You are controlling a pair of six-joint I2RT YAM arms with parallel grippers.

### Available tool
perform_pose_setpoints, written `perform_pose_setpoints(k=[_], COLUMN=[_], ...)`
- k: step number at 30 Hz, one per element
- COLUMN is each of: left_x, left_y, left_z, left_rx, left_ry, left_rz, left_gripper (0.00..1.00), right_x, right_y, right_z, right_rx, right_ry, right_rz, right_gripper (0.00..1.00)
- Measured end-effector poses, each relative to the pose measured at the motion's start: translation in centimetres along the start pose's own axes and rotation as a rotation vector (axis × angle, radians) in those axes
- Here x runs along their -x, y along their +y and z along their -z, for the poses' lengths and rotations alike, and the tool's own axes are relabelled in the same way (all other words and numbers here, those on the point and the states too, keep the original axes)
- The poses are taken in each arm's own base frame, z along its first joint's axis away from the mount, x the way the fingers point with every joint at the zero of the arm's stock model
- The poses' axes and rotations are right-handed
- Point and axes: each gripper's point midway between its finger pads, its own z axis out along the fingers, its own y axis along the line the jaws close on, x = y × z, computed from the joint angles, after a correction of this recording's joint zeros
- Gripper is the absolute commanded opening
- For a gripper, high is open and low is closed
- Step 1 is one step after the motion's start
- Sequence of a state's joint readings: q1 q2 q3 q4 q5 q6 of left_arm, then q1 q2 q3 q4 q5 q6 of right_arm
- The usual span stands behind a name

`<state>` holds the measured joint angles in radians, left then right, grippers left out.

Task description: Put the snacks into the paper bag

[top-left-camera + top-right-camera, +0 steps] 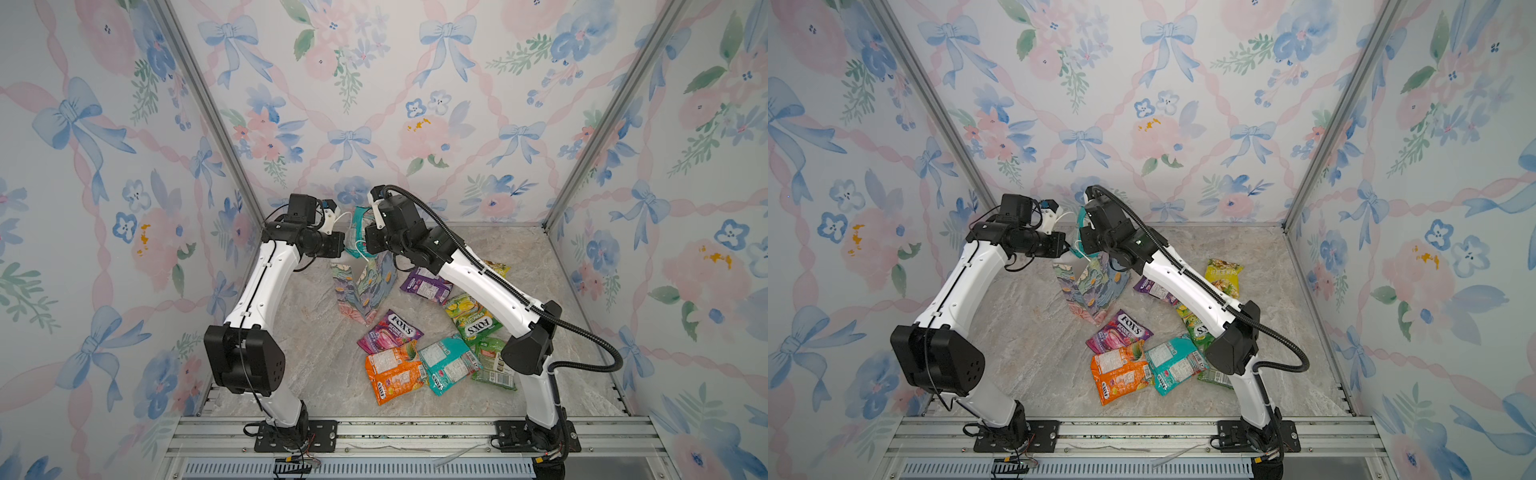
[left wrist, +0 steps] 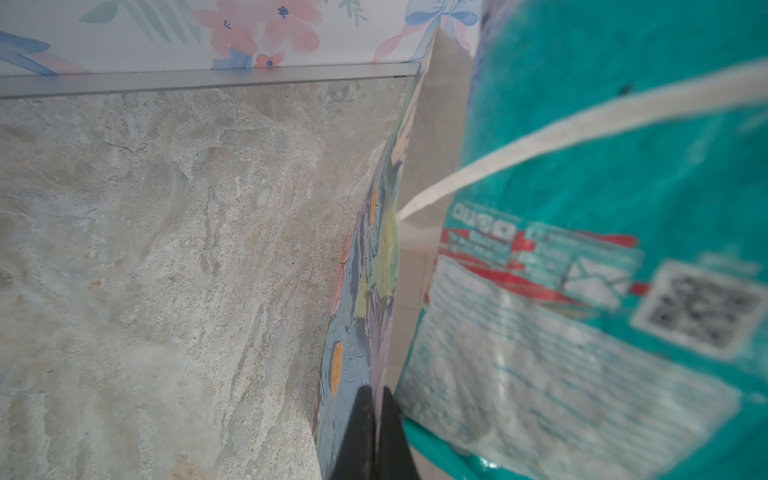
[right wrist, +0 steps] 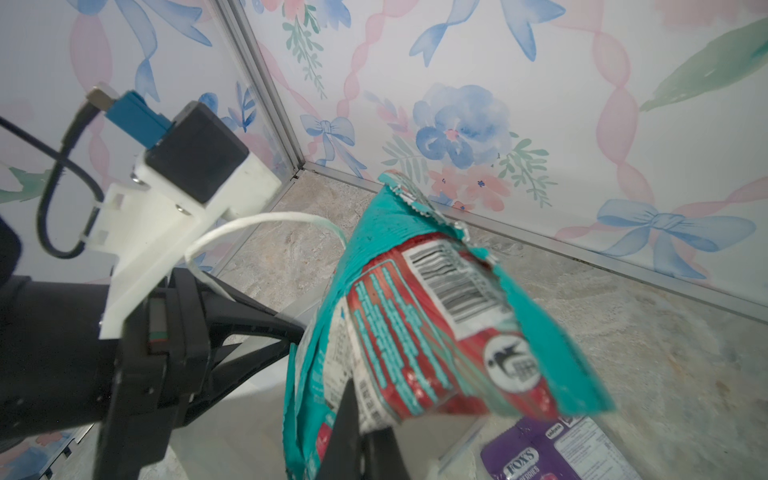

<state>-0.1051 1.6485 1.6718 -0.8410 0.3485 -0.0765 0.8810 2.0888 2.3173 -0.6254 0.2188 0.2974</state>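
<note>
Bag first: your left pincer [image 2: 376, 428] was pinching the side wall of the paper bag [image 1: 365, 291], which stood on the surface [image 1: 307, 332] near the back wall [image 1: 374, 124]. Your right pincer [image 3: 363, 440] was clamped on a teal packet [image 3: 415, 316] and held it at the bag's open mouth, beside a white cord handle [image 2: 436, 195]. Other snacks [image 1: 426, 286] lay flat on the surface near the bag: a purple packet [image 1: 390, 332], an orange packet [image 1: 392, 374], a second teal packet [image 1: 449, 363] and a green packet [image 1: 471, 318].

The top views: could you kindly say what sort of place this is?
Probably a staged robot test booth: floral-wallpapered walls, aluminium frame posts, and two white-and-black arms bolted to a metal rail.
</note>
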Motion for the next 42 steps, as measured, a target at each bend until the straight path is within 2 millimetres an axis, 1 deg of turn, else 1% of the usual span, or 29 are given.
perform_pose_setpoints(k=[3, 9, 12, 18, 22, 26, 28, 30, 33, 35, 37, 39, 42], left_x=[0.0, 0.0, 0.0, 0.0, 0.0, 0.0, 0.0, 0.0, 0.0, 0.0, 0.0, 0.0, 0.0], left_y=[0.0, 0.0, 0.0, 0.0, 0.0, 0.0, 0.0, 0.0, 0.0, 0.2, 0.3, 0.3, 0.3], left_z=[0.0, 0.0, 0.0, 0.0, 0.0, 0.0, 0.0, 0.0, 0.0, 0.0, 0.0, 0.0, 0.0], left_rx=[0.000, -0.001, 0.000, 0.000, 0.000, 0.000, 0.000, 0.000, 0.001, 0.009, 0.013, 0.016, 0.016], left_ry=[-0.001, -0.001, -0.001, -0.001, -0.001, -0.001, -0.001, -0.001, -0.001, 0.000, -0.001, -0.001, -0.001], left_rz=[0.000, 0.003, 0.004, 0.011, 0.015, 0.015, 0.015, 0.015, 0.016, 0.019, 0.023, 0.025, 0.026], left_gripper=[0.00, 0.00, 0.00, 0.00, 0.00, 0.00, 0.00, 0.00, 0.00, 0.00, 0.00, 0.00, 0.00], right_x=[0.0, 0.9, 2.0, 5.6, 6.6, 6.3, 5.9, 4.9, 2.5, 1.3, 0.6, 0.6, 1.0], right_y=[0.0, 0.2, 0.3, 0.6, 0.9, 0.9, 1.0, 1.0, 0.7, 0.5, 0.3, 0.4, 0.5], right_z=[-0.1, 0.0, 0.4, 2.0, 2.4, 2.1, 1.5, 0.6, -1.0, -1.7, -1.7, -1.3, -0.1], right_rx=[0.002, 0.010, 0.011, 0.023, 0.034, 0.037, 0.039, 0.036, 0.024, 0.018, 0.017, 0.022, 0.034], right_ry=[-0.004, -0.032, -0.060, -0.160, -0.193, -0.190, -0.186, -0.169, -0.126, -0.107, -0.097, -0.102, -0.115], right_rz=[-0.003, -0.010, -0.016, -0.041, -0.055, -0.079, -0.097, -0.111, -0.138, -0.157, -0.174, -0.190, -0.204], right_gripper=[0.00, 0.00, 0.00, 0.00, 0.00, 0.00, 0.00, 0.00, 0.00, 0.00, 0.00, 0.00, 0.00])
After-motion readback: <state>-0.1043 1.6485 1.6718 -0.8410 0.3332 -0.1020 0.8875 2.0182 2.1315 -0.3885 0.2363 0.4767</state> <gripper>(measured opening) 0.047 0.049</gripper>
